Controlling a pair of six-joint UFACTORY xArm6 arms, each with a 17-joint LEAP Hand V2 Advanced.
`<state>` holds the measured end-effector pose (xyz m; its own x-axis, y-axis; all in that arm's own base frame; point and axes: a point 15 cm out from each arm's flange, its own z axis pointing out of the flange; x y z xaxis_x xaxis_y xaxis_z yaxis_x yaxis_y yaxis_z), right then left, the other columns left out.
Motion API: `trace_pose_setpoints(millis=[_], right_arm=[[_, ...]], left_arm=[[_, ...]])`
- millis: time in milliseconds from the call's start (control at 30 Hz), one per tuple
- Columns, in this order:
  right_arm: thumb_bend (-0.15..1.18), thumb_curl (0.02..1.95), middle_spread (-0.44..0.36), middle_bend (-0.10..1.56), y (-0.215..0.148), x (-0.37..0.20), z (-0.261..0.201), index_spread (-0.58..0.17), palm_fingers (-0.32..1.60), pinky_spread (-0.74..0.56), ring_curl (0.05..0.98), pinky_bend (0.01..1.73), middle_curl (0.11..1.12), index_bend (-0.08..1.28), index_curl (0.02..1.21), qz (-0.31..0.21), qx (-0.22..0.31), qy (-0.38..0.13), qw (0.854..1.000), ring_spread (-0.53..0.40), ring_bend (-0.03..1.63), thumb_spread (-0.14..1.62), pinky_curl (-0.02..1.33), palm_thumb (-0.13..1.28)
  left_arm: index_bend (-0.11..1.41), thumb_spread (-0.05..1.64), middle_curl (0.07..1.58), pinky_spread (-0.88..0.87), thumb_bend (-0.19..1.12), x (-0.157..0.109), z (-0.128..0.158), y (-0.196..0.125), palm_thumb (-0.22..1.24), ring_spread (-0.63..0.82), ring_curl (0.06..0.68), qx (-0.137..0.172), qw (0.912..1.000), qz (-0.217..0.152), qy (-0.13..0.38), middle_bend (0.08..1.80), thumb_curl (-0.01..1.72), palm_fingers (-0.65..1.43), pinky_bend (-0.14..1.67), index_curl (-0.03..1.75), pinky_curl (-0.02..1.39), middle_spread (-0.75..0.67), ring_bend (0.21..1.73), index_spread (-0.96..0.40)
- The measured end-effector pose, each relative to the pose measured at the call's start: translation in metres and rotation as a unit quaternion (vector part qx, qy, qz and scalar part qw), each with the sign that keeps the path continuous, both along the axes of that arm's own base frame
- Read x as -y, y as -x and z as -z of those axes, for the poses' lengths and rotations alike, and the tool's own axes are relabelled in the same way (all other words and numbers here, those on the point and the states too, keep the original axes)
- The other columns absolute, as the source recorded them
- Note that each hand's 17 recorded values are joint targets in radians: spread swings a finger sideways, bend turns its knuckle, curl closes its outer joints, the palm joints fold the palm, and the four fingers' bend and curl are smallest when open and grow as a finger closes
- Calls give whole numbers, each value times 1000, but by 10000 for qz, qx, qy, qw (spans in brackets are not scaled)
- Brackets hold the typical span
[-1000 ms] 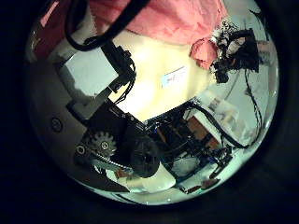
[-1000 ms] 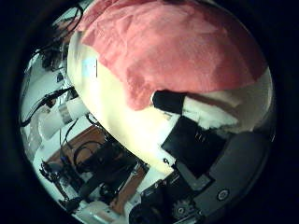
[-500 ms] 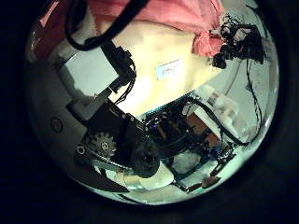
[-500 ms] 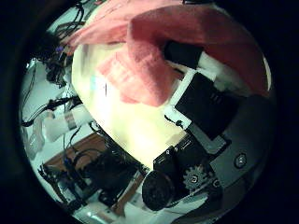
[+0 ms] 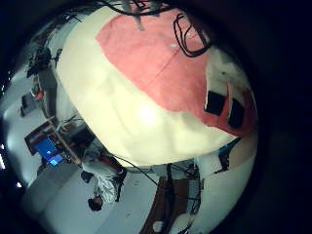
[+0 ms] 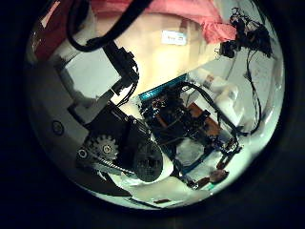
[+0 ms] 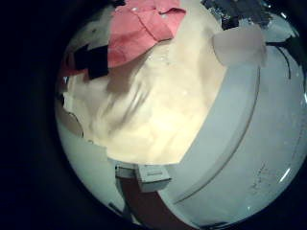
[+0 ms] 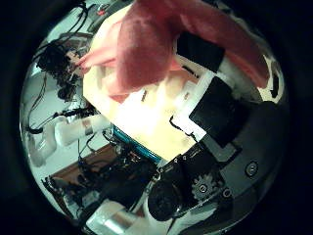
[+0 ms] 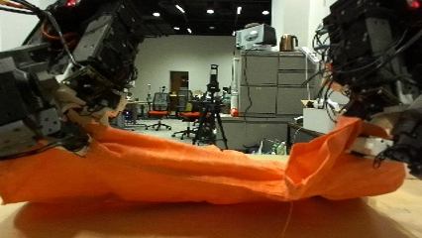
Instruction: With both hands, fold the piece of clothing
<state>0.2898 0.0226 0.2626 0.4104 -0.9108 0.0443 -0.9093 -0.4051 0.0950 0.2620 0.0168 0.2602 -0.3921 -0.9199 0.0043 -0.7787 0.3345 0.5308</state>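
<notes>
An orange cloth (image 9: pixel 198 174) hangs between my two hands, with its lower edge just above the wooden table (image 9: pixel 211 220). My left hand (image 9: pixel 66 109) is curled on one upper end and my right hand (image 9: pixel 376 114) on the other. The right thumb side palm view shows the cloth (image 8: pixel 147 49) bunched over a finger (image 8: pixel 210 93).
Behind the table stand grey cabinets (image 9: pixel 270 94) and office chairs (image 9: pixel 158 111). The right little finger side palm view shows the cloth (image 7: pixel 144 29) held up above the pale tabletop (image 7: pixel 168 105) beside a curved edge. Equipment on the floor (image 6: pixel 186 124) lies beyond the table's edge.
My right hand's fingers have closed on the cloth, bunched it and drawn it up off the table. In the left thumb side palm view the table and the right hand have moved farther off.
</notes>
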Motion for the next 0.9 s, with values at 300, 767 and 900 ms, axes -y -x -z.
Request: trace_pose_setpoints(millis=[300, 767, 900], right_arm=[[-5, 432, -167, 1243, 16, -5, -24, -254, 1128, -259, 723, 1261, 833, 1095, 821, 98, 169, -200, 9996, -228, 1333, 1233, 837, 980], [-9, 469, -158, 1260, -1, -10, -92, -246, 1138, -255, 711, 1228, 807, 1100, 816, 212, 660, -328, 9971, -220, 1354, 1202, 859, 1046], [-10, 475, -157, 1270, -9, -11, -107, -248, 1141, -256, 706, 1221, 802, 1099, 814, 261, 773, -345, 9961, -218, 1358, 1200, 864, 1048]], left_arm=[[186, 901, 1204, -596, -17, 3, -29, 16, 850, -457, 552, -69, 10000, 40, 57, 746, 797, 1084, 1276, 1333, 576, -692, 1325, -718], [186, 898, 1196, -597, -17, -1, -70, 19, 844, -458, 552, -144, 9999, -46, 58, 757, 791, 1086, 1274, 1343, 575, -686, 1323, -711], [185, 899, 1194, -597, -19, -1, -81, 12, 837, -456, 552, -95, 9999, -52, 75, 762, 787, 1089, 1273, 1345, 575, -684, 1324, -709]])
